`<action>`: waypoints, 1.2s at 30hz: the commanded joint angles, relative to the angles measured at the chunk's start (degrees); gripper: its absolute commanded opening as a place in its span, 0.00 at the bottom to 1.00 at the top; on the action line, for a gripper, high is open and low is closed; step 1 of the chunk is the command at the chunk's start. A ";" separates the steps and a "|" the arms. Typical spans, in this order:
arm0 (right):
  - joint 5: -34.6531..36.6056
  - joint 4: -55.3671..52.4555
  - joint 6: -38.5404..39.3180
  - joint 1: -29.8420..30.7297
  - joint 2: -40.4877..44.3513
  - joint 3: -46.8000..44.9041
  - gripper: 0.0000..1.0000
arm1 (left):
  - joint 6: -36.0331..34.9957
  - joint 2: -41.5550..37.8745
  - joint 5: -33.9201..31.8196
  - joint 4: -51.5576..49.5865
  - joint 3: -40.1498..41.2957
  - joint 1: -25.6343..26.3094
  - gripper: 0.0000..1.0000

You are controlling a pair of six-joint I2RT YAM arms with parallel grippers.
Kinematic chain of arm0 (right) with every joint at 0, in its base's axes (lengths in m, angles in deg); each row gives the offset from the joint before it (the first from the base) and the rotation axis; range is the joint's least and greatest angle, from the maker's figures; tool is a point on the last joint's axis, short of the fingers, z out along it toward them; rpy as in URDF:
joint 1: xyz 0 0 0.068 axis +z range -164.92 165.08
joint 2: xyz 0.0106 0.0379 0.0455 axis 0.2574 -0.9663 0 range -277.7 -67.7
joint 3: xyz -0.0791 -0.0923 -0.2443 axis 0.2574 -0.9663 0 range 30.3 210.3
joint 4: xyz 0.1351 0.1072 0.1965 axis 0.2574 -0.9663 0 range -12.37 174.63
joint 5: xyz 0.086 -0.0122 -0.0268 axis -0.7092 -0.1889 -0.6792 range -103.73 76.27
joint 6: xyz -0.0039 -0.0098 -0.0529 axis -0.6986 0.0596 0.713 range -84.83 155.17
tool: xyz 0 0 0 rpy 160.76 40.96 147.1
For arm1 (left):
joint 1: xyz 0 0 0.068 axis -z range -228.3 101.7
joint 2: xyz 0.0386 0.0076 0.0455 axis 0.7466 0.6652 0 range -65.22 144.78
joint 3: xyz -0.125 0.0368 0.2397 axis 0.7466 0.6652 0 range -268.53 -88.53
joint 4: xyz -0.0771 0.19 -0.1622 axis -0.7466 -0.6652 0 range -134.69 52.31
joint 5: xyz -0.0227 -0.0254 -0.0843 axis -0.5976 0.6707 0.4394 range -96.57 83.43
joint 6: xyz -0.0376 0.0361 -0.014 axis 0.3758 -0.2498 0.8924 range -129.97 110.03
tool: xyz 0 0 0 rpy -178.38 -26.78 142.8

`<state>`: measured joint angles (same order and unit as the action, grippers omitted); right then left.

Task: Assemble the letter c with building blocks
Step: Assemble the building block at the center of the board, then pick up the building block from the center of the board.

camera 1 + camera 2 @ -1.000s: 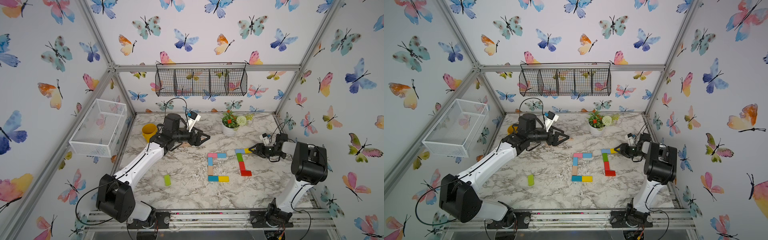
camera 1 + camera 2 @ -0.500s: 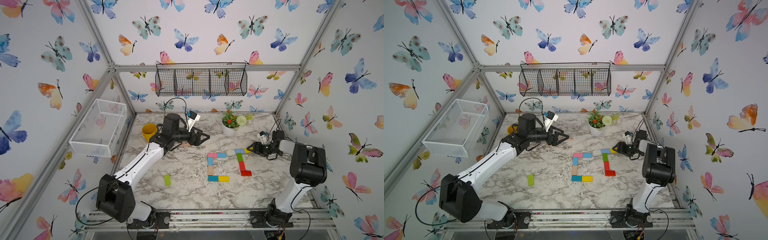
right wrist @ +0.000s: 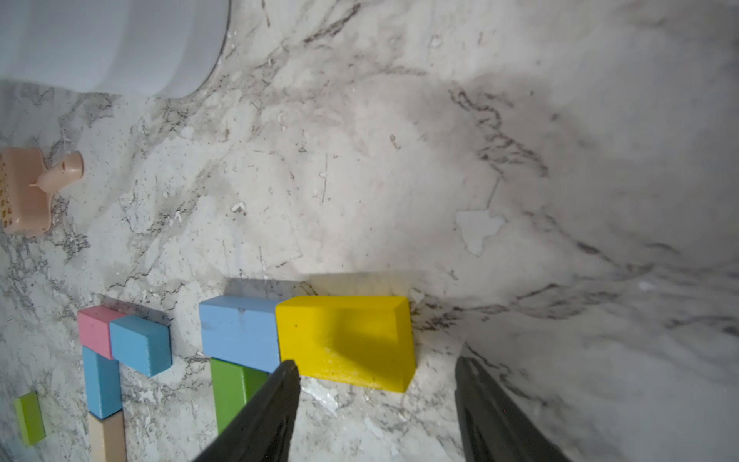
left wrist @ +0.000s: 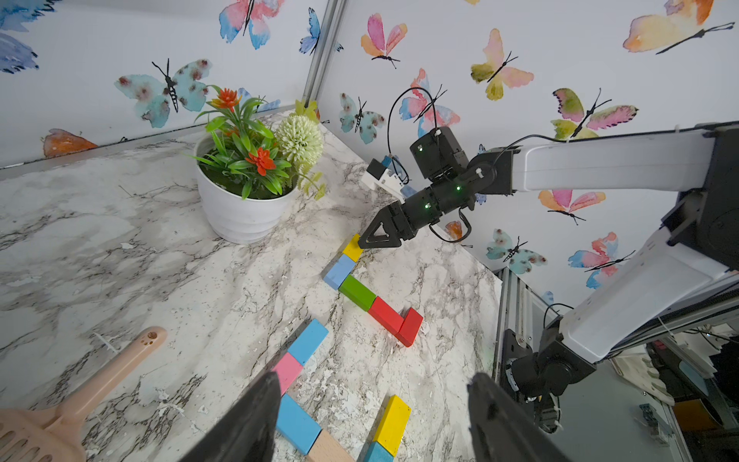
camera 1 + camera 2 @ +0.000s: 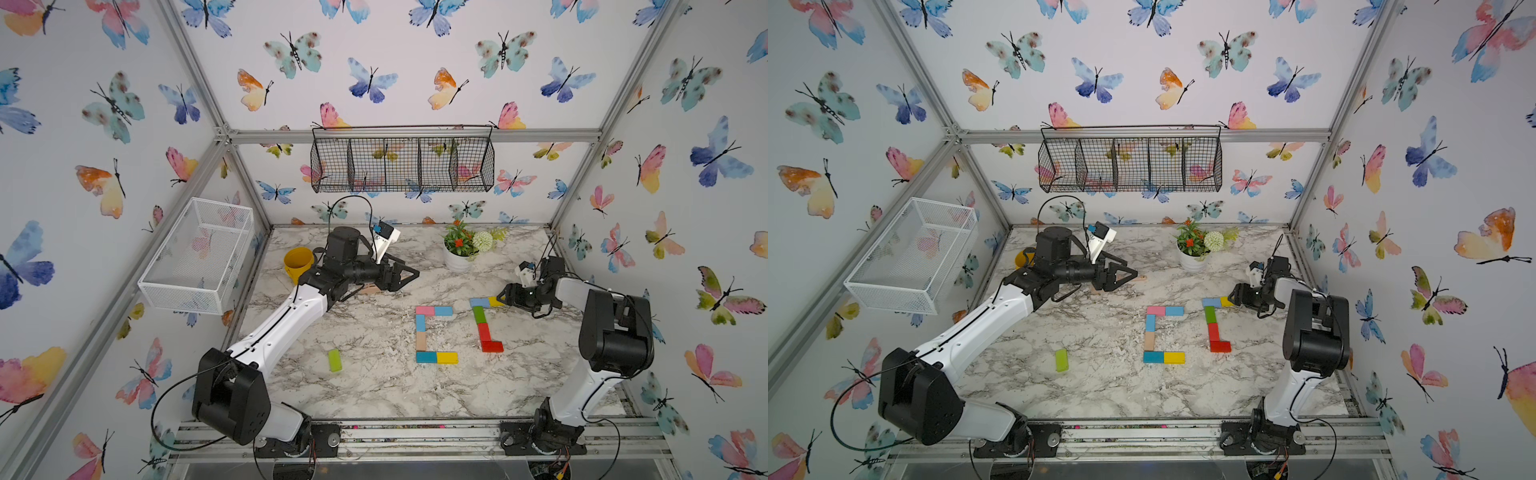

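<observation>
- The right gripper (image 5: 504, 296) has its jaws spread and empty, tips just beside a yellow block (image 3: 346, 340).
- The yellow block lies flat near the white flower pot (image 5: 456, 261), touching a light blue block (image 3: 240, 330), which meets a green block (image 3: 230, 390).
- The left gripper (image 5: 410, 277), jaws spread and empty, hovers on the pot's opposite side.

White flowerpot (image 5: 455, 262), yellow cup (image 5: 297, 262) and tan scoop (image 4: 116, 368) (slotted) rest on the table (image 5: 374, 395).

Twelve building blocks (image 5: 421, 340), one scoop (image 4: 116, 368)
</observation>
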<state>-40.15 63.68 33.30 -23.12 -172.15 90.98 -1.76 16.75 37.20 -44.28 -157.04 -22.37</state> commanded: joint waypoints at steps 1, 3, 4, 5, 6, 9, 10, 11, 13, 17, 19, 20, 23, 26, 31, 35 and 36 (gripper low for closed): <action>1.43 -3.40 -0.46 0.02 1.37 0.32 0.66 | 0.06 0.00 0.98 0.88 0.56 -0.54 0.75; 0.15 -3.26 -1.09 0.10 3.00 0.02 0.66 | 0.05 -0.14 0.04 0.80 0.74 -0.64 0.75; -0.48 -3.22 -1.28 0.31 3.92 -0.18 0.66 | -0.10 -0.28 -0.69 0.79 0.83 -0.69 0.75; -1.03 -3.43 -1.53 0.59 5.08 -0.39 0.65 | -0.36 -0.44 -1.78 0.55 0.99 -0.63 0.75; -1.33 -3.87 -1.77 1.01 6.35 -0.55 0.65 | -0.47 -0.71 -3.26 0.20 1.25 -0.62 0.75; -2.28 -5.15 -1.71 2.76 10.43 -1.50 0.64 | 2.47 -2.81 -10.85 -3.14 1.60 -0.55 0.74; -2.95 -5.18 -1.98 3.11 11.54 -2.08 0.64 | 3.90 -3.80 -13.97 -4.43 2.06 -0.54 0.74; -4.42 -5.20 -2.08 3.57 12.53 -2.77 0.64 | 5.83 -4.91 -19.10 -6.42 2.66 -0.60 0.75; -4.40 -6.72 -2.63 4.70 13.90 -3.24 0.64 | 8.95 -7.25 -27.10 -11.01 3.84 -0.66 0.77; -3.80 -6.92 -5.32 7.50 17.74 -5.99 0.64 | 12.46 -12.02 -34.41 -16.02 8.47 -0.94 0.79; -3.91 -6.59 -6.37 8.90 19.36 -6.92 0.64 | 13.64 -13.86 -36.65 -18.16 10.70 -0.89 0.80; -3.99 -7.00 -6.63 10.10 19.94 -6.98 0.64 | 14.51 -14.65 -38.50 -19.48 11.76 -0.97 0.81; -3.80 -9.10 -6.40 13.27 20.33 -5.93 0.64 | 17.71 -16.35 -43.84 -23.02 14.53 -1.05 0.83; -3.12 -10.51 -6.13 15.77 20.93 -5.00 0.63 | 21.29 -16.87 -48.14 -25.95 17.09 -1.67 0.84; -3.03 -11.18 -6.04 18.27 21.99 -4.77 0.62 | 26.76 -17.14 -51.50 -29.87 20.66 -2.30 0.79; -3.71 -10.00 -5.97 18.89 22.19 -5.82 0.62 | 30.77 -18.71 -55.10 -34.27 23.09 -2.42 0.77; -3.97 -9.61 -5.96 18.92 21.97 -6.07 0.62 | 31.57 -19.13 -55.77 -35.08 23.60 -2.42 0.77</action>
<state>-43.21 54.65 27.27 -4.61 -150.90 84.91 24.99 -0.10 -13.60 -73.89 -134.33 -24.49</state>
